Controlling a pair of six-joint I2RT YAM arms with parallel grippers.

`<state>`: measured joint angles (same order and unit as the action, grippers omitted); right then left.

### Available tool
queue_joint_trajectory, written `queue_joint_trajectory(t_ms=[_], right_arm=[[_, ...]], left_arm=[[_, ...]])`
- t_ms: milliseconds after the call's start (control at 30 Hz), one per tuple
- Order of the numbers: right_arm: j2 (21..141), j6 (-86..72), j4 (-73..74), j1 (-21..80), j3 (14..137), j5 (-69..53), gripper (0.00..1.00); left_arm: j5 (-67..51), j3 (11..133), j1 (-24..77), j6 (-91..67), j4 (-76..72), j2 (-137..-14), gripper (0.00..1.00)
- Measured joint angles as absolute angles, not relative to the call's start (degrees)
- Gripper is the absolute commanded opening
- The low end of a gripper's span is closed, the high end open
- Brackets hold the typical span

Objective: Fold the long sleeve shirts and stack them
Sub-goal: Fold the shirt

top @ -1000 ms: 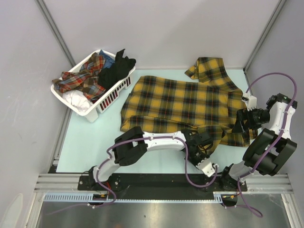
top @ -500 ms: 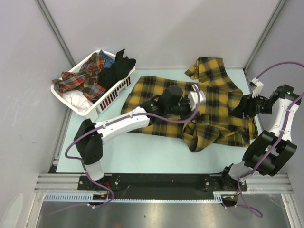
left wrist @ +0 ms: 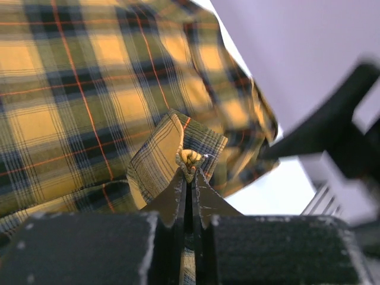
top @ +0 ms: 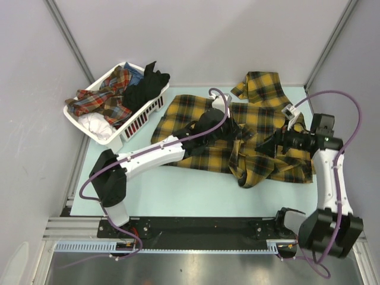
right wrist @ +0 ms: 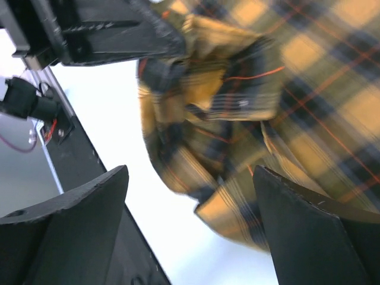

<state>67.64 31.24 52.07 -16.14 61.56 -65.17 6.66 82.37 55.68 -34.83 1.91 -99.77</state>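
1. Left gripper (left wrist: pixel 190 173): the jaws are pressed together on a small bunched fold of the plaid shirt (top: pixel 184 116). The wrist view shows the cloth pinched between two dark, tapered fingers (left wrist: pixel 169 202) with scuffed edges.
2. Right gripper (right wrist: pixel 190 178): the jaws stand wide apart and hold nothing. Its two black, wedge-shaped fingers (right wrist: pixel 77 225) flank a crumpled lobe of the same shirt, which lies between them. Contact with the cloth cannot be told.
3. Shirt material: soft woven cloth in a mustard-yellow and black check, crossed by thin red lines. The weave is fine and matte.
4. Shirt shape: the left part lies flat and roughly rectangular. The middle and near-right part is rucked into loose folds where the left gripper lifts it.
5. Shirt position: it rests on the pale mint table (top: pixel 119 172), right of centre, between the two arms' working ends.
6. Shirt orientation: the long axis runs left to right across the table in the top view. One narrower plaid section juts from the right end toward the far wall. Which end carries the collar cannot be told.
7. White slatted plastic basket (top: pixel 142 119): it sits at the far left corner, just beside the shirt's left edge, and holds a heap of red-plaid, black, white and blue garments.
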Motion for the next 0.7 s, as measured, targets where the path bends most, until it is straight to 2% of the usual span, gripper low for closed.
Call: queue_joint_trajectory(t_ms=[100, 233, 367, 400, 467, 500, 533, 667, 700], right_arm=[[62.2, 22.0, 41.4, -11.2, 56.4, -63.6, 0.92], [61.1, 13.5, 29.3, -3.5, 53.8, -58.8, 0.91], [62.1, 7.5, 20.5, 3.2, 52.0, -52.2, 0.81], [62.8, 6.9, 18.8, 5.0, 52.0, -50.4, 0.61], [64.4, 6.4, 16.6, 8.4, 52.1, -47.5, 0.34], [65.1, 6.2, 16.0, 9.5, 52.1, -46.6, 0.00], [65.9, 5.7, 15.6, 9.9, 52.1, -45.5, 0.00], [66.4, 6.7, 16.0, 8.2, 52.2, -46.0, 0.00], [66.4, 7.5, 16.3, 7.4, 52.2, -47.4, 0.00]], left_arm=[[9.9, 83.7, 55.7, -38.9, 2.5, -99.8, 0.07], [12.1, 85.3, 55.7, -42.1, 3.2, -100.2, 0.09], [13.4, 86.4, 55.7, -43.7, 3.8, -100.9, 0.14], [13.5, 86.4, 55.7, -44.1, 3.9, -101.0, 0.14], [13.6, 86.4, 55.7, -44.6, 4.1, -101.1, 0.17], [13.6, 86.4, 55.7, -44.6, 4.2, -101.1, 0.20], [13.6, 86.4, 55.7, -44.6, 4.2, -101.1, 0.23], [12.8, 83.9, 55.2, -43.5, 2.6, -99.6, 0.56], [12.1, 82.4, 55.0, -42.8, 2.3, -98.4, 0.60]])
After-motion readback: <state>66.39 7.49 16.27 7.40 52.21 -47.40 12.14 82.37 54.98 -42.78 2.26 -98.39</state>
